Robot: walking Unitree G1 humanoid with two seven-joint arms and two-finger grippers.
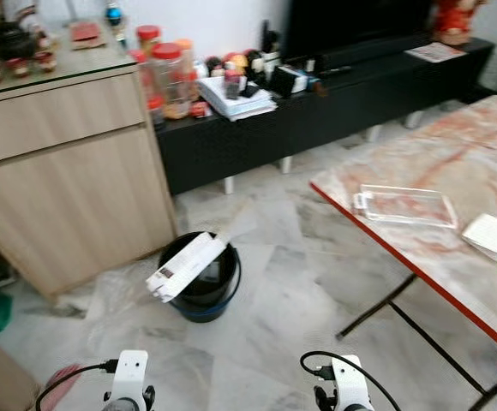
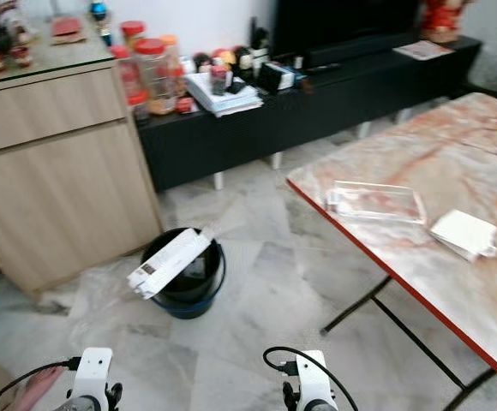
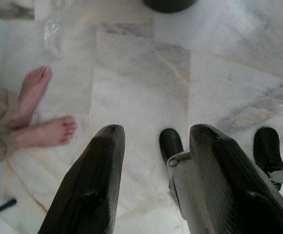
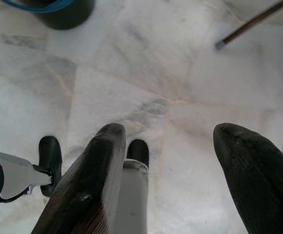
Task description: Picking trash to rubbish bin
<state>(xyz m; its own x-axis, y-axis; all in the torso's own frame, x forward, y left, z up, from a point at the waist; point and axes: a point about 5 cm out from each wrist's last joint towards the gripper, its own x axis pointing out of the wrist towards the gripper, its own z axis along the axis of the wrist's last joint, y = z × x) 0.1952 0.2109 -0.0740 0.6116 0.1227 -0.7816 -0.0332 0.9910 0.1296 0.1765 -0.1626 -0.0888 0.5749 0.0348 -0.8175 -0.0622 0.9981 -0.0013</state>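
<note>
1. A round black rubbish bin with a blue rim (image 1: 199,287) stood on the pale marble floor (image 1: 300,282), just in front of a light wooden cabinet (image 1: 68,180).
2. A long white cardboard box with a printed label (image 1: 184,266) lay tilted across the bin's mouth, one end sticking out over the rim and the other resting on its far side.
3. To the robot's right, a tabletop of red-veined marble with a red edge (image 1: 454,163) carried a clear flat plastic tray (image 1: 405,206) and, near it but apart, a white folded packet (image 1: 494,237).
4. A low black TV bench (image 1: 334,107) ran along the far wall, loaded with red-lidded plastic jars (image 1: 170,79) and a stack of white papers (image 1: 236,98).
5. The left gripper (image 3: 153,141) hung low over the floor, jaws released and holding nothing; a person's two bare feet (image 3: 41,114) stood on the tiles beside it.
6. The right gripper (image 4: 168,146) also hung over the floor, jaws spread wide and empty, with the bin's base (image 4: 58,9) further ahead.
</note>
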